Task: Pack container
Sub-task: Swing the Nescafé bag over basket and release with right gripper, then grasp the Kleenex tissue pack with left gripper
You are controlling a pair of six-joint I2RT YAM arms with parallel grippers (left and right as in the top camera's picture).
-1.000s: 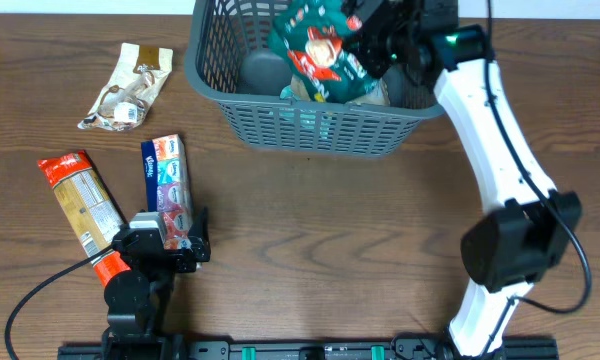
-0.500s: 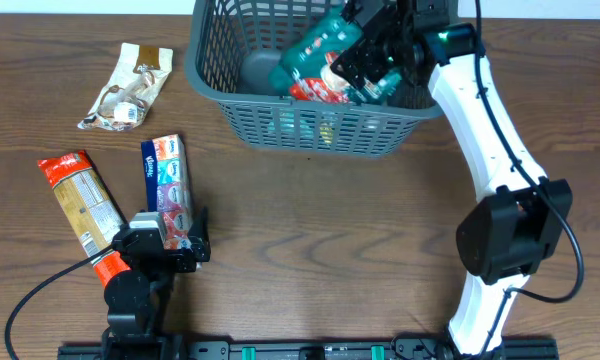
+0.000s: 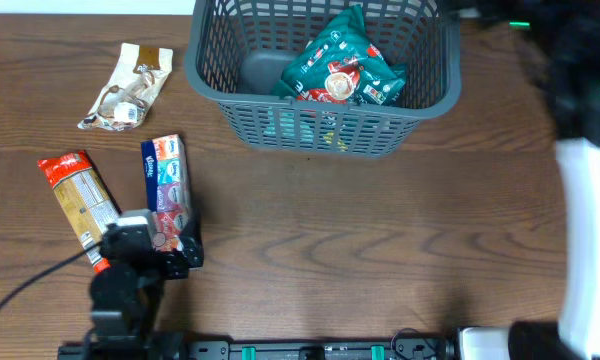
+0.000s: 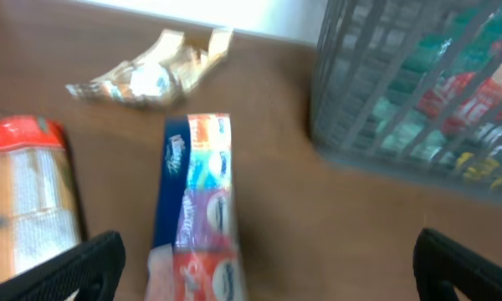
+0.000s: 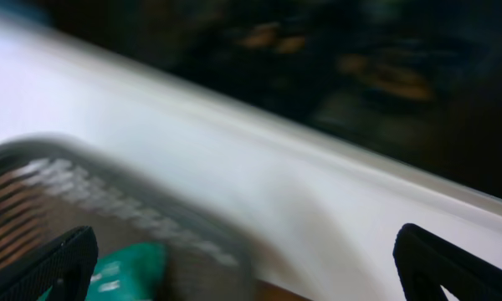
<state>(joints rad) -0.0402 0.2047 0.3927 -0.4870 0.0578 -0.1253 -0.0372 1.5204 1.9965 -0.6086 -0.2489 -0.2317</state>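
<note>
Large dark grey plastic basket with slotted lattice sides (image 3: 208, 78) sits at the far middle of the brown wood-grain table (image 3: 330, 230), upright, open top. Inside it a green foil snack packet with red and white print (image 3: 340, 75) lies toward the right half, tilted, one corner up against the far wall. Left of the packet is a smooth grey patch; cannot tell if that is bare floor or a separate item. Bits of yellow and teal show through the front lattice under the packet. Outside the basket, on the left part of the table: a crumpled tan and white wrapper (image 3: 130, 88) near the far edge, a long blue tissue pack with multicoloured panels (image 3: 166, 190) lying lengthwise, and just beside it on the left an orange-red bag with a pale label (image 3: 77, 200), angled. Left gripper (image 4: 268, 272) is low at the near end of the tissue pack, its black fingers spread wide in the wrist view, nothing between them. Right arm is at the far right edge of the overhead view, heavily blurred. Right gripper (image 5: 249, 267) has its fingertips at opposite lower corners of its own view, well apart and empty; basket rim and a sliver of green packet are smeared at the lower left.
</note>
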